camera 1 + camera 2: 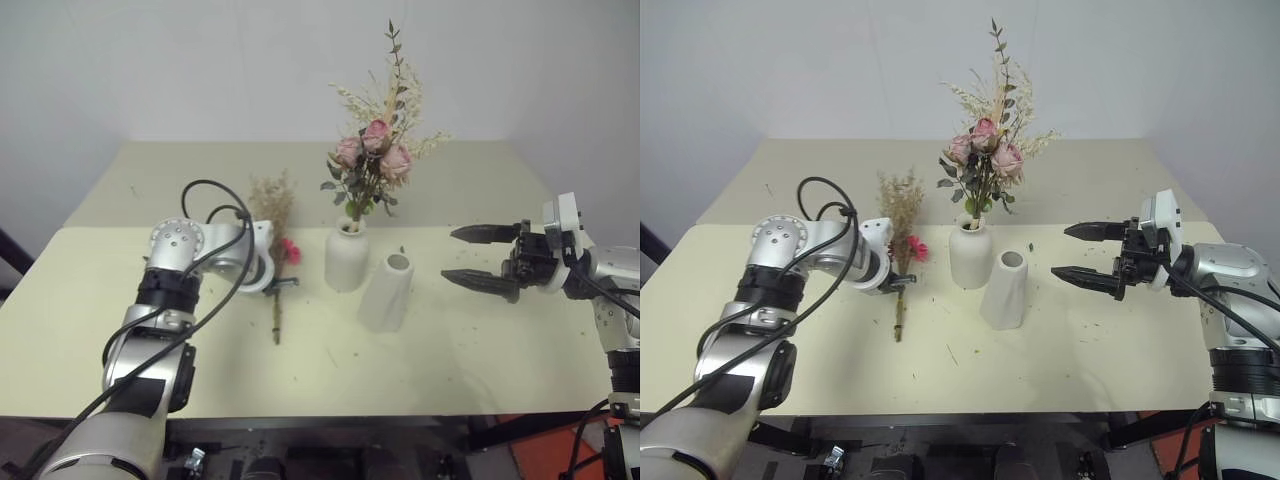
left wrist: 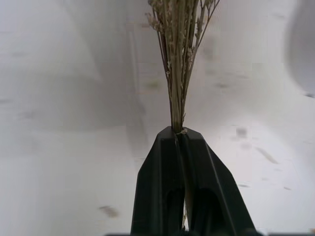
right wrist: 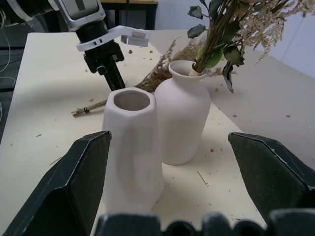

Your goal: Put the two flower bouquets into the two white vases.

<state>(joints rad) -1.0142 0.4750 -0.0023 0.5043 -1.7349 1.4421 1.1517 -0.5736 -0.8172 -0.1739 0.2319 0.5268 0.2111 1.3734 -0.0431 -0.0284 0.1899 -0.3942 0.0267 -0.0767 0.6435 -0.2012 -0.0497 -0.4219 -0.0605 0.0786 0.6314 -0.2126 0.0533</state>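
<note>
A pale desk (image 1: 480, 330) is seen. The rose bouquet (image 1: 372, 160) is stood in the rounded white vase (image 1: 346, 258); just beside it, the tapered vase (image 1: 387, 292) is left empty. The grass bouquet (image 1: 274, 250) is pinched at its stems by the left claw (image 1: 276, 285), low over the desk. The right claw (image 1: 482, 260) is held spread, well apart.

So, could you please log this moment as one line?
rose bouquet: in bottle vase | cone vase: empty | left gripper: shut on grass bouquet | right gripper: open
</note>
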